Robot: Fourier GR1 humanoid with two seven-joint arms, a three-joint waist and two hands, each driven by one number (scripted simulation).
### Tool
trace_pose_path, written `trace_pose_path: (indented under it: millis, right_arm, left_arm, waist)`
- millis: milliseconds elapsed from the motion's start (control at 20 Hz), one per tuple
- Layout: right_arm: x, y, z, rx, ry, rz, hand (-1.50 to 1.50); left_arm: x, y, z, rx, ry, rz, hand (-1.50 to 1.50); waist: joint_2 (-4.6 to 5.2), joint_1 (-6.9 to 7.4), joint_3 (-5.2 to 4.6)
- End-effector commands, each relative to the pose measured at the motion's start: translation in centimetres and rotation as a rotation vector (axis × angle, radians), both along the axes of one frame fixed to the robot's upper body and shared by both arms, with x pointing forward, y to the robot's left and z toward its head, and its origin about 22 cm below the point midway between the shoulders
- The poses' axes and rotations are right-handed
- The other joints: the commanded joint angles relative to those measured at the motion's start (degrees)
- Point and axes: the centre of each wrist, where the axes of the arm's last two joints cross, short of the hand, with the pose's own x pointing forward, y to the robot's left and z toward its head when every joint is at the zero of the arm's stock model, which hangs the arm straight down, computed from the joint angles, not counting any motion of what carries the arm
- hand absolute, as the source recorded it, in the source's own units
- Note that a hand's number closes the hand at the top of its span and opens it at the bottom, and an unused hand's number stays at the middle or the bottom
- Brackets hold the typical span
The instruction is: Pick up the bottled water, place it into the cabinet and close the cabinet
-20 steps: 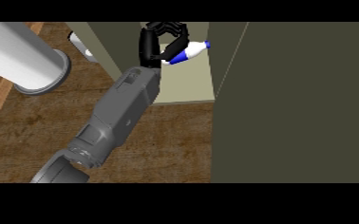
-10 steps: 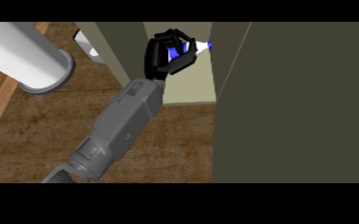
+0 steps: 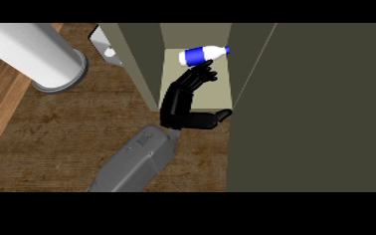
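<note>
The bottled water (image 3: 200, 55), white with a blue label, lies on its side on the pale floor of the open cabinet (image 3: 214, 93), cap pointing right. My left hand (image 3: 180, 104) reaches into the cabinet from below. It is open, its fingers straight with their tips against the bottle's lower side and its thumb spread to the right. My grey forearm (image 3: 136, 162) runs down to the lower edge. The right hand is out of sight.
The cabinet's dark olive door (image 3: 308, 104) stands open and fills the right side. Its left wall (image 3: 140, 64) borders the hand. A large pale cylinder (image 3: 40, 55) and a small white object (image 3: 104, 45) stand at the upper left on the wooden counter (image 3: 66, 129).
My left hand was curled round the bottle; its fingers have since straightened and let go. The bottle now lies on the cabinet floor, and the hand has drawn back a little.
</note>
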Motion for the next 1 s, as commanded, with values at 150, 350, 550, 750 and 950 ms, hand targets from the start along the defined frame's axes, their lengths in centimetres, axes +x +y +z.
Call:
trace_pose_path:
  millis: [150, 350, 550, 750, 950]
  right_arm:
    - [-0.1, 0.6, 3.8, -0.075, -0.08, -0.044, -1.5]
    - [-0.3, 0.7, 3.5, -0.081, -0.067, -0.028, -1.5]
    - [-0.1, 0.3, 3.4, -0.152, -0.049, 0.182, 1.5]
    - [1.0, 0.5, 4.4, -0.257, -0.131, 0.365, 1.5]
    - [1.6, 0.6, 4.9, -0.339, -0.133, 0.487, 1.5]
  left_arm:
    - [-7.2, 2.4, -1.7, -0.041, 0.043, 0.02, -1.5]
    - [-11.5, 7.1, -3.1, -0.017, 0.05, 0.103, -1.5]
    - [-14.1, 10.3, -2.9, -0.052, 0.039, 0.108, -1.5]
    - [-15.7, 13.5, -2.9, -0.023, 0.018, 0.065, -1.5]
    - [-17.1, 16.6, -2.6, -0.011, -0.009, 0.1, -1.5]
  waist:
    - [-0.1, 1.65, 0.0]
    - [-0.06, 2.06, -0.02]
    - [-0.13, 1.98, -0.03]
    - [-0.37, 3.21, -0.3]
    - [-0.15, 3.06, -0.34]
